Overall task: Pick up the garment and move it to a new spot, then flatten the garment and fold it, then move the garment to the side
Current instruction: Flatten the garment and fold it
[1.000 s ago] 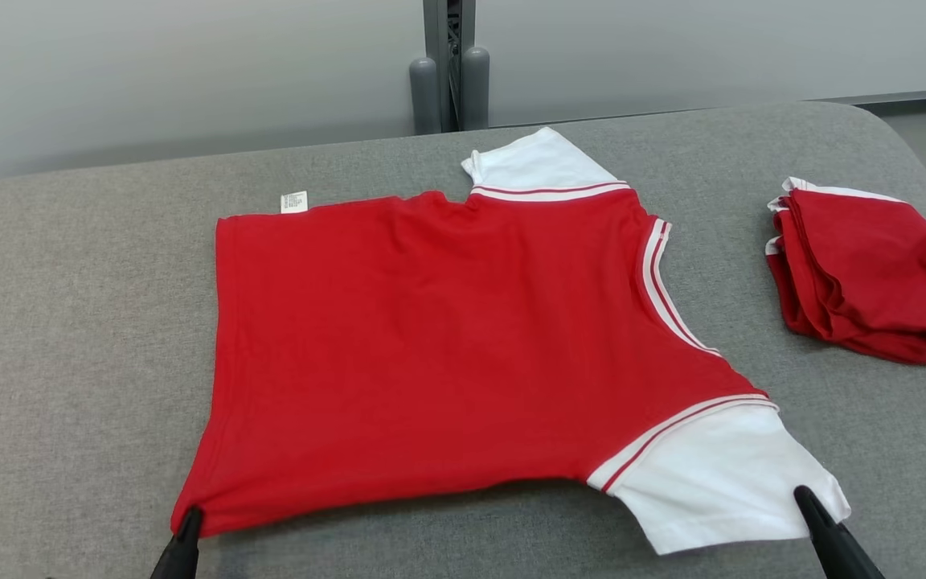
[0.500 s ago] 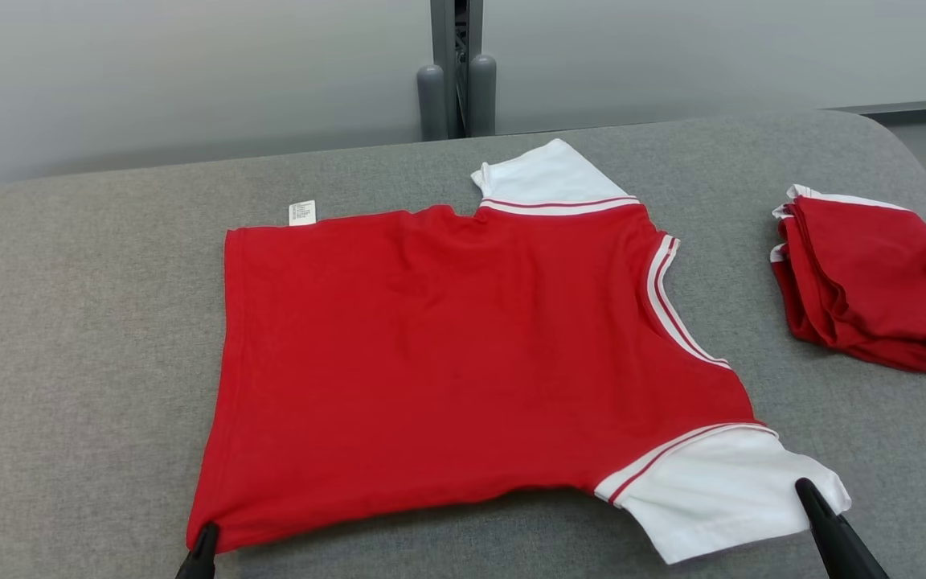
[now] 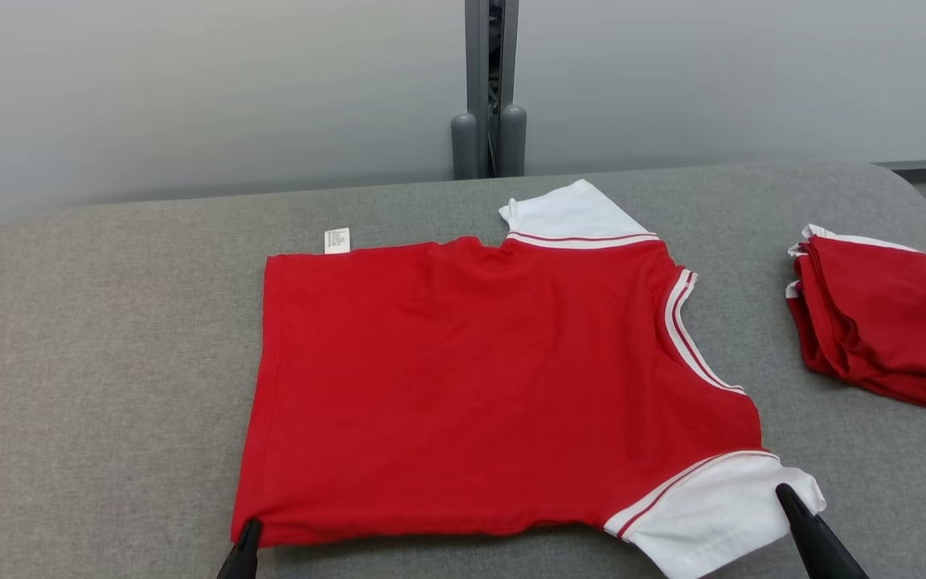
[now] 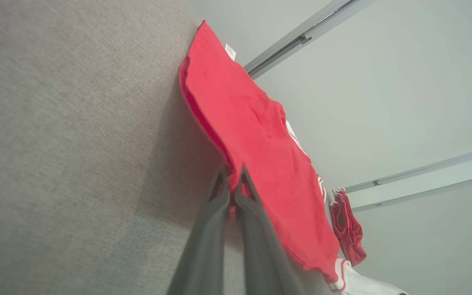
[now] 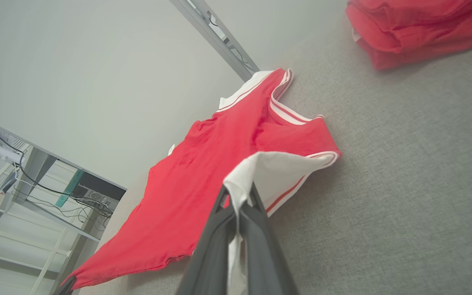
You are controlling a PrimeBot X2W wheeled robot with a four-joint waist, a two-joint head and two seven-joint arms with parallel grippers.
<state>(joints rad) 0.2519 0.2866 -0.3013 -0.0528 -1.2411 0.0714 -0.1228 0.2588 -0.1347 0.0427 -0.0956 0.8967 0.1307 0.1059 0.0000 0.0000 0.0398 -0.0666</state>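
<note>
2 grippers hold the near edge of the garment (image 3: pixel 495 378), a red shirt with white sleeves spread on the grey table (image 3: pixel 109 362). The left gripper (image 3: pixel 251 527) is pinched tight on the red hem corner, and the shirt's body stretches away ahead of its fingertips and off to its right. The right gripper (image 3: pixel 784 492) is closed on the cuff of the near white sleeve (image 3: pixel 704 515), which lifts a little off the table there. The far sleeve (image 3: pixel 571 217) lies ahead and to its left. A folded red garment (image 3: pixel 881 330) sits well apart, ahead and to the right of the right gripper.

The step looks like flattening by drawing the cloth taut. To do it well, both arms should pull evenly and low, so the hem runs straight and the far edge does not drag crooked. The sleeve is loose cloth and may stretch before the body follows, so that side wants a gentler pull. Let go only once the near edge lies flat.
</note>
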